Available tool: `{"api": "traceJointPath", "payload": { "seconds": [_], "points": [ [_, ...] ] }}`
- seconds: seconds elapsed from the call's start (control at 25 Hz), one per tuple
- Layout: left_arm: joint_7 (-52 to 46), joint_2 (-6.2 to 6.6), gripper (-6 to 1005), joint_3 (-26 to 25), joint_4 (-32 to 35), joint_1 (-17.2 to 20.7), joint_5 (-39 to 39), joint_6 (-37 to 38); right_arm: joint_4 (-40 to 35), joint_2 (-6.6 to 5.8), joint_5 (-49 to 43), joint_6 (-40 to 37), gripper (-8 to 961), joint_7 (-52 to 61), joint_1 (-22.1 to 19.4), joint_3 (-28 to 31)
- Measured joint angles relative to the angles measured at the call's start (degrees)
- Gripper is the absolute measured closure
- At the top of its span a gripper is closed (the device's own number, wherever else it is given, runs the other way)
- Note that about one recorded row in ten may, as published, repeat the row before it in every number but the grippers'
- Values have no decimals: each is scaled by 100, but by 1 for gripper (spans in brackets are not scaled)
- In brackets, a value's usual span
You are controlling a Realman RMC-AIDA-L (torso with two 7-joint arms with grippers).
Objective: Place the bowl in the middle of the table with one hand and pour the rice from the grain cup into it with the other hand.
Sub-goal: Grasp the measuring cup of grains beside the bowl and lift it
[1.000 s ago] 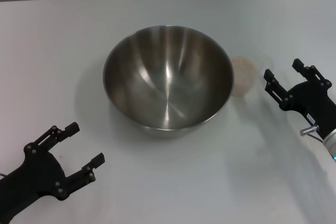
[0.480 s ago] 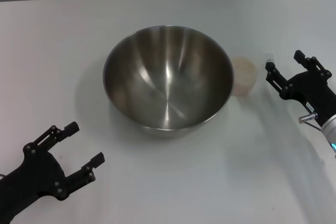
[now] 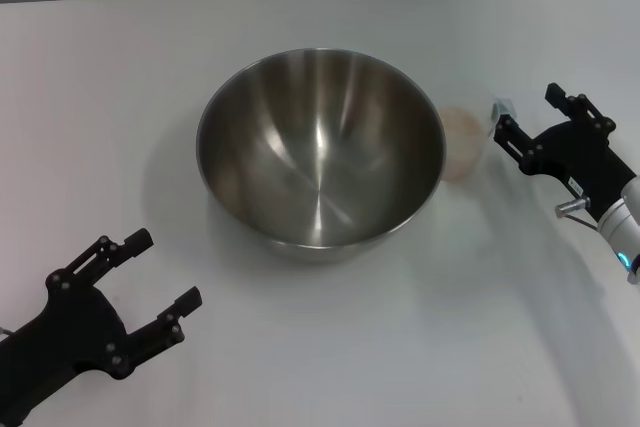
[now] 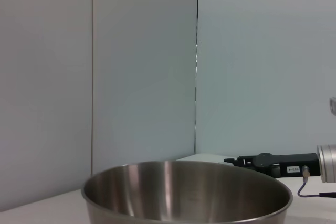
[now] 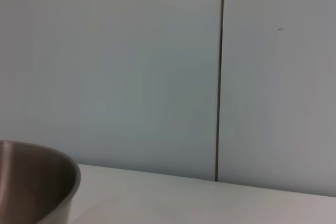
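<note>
The big stainless-steel bowl (image 3: 320, 152) sits upright near the middle of the white bench (image 3: 330, 347), its shiny inside bare. Just beside its right rim stands the small frosted grain cup (image 3: 464, 142), upright, with a pale heap of rice (image 3: 462, 128) showing at its mouth; cup and bowl look close enough to touch, though I cannot tell whether they do. The right hand (image 3: 522, 117) is right up at the cup's far side, its black fingers spread apart and released, with a small whitish tab (image 3: 501, 107) of the cup showing just past the tip of the left finger; nothing is gripped. The left hand (image 3: 162, 272) hovers at the near left corner of the bench, well apart from the bowl, fingers spread and holding nothing. From the left wrist the bowl's rim (image 4: 186, 190) fills the foreground, with the right arm (image 4: 278, 163) stretched out behind it against a pale panelled wall (image 4: 142, 66).
</note>
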Motion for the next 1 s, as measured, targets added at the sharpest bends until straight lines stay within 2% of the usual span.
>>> {"api": "traceJointPath", "payload": {
  "seconds": [0.6,0.84,0.88,1.0],
  "points": [
    [0,-15,180,-23,-16,-42,1,31,-15,1,-49,195,238,0,64,195],
    [0,-24,180,-22,-18,-52,2,40,-12,0,-60,294,444,0,109,179],
    [0,-24,180,-22,-18,-52,1,41,-4,0,-61,294,687,0,111,179],
    [0,-24,180,-22,-17,-52,1,47,1,0,-62,294,765,0,112,174]
  ]
}}
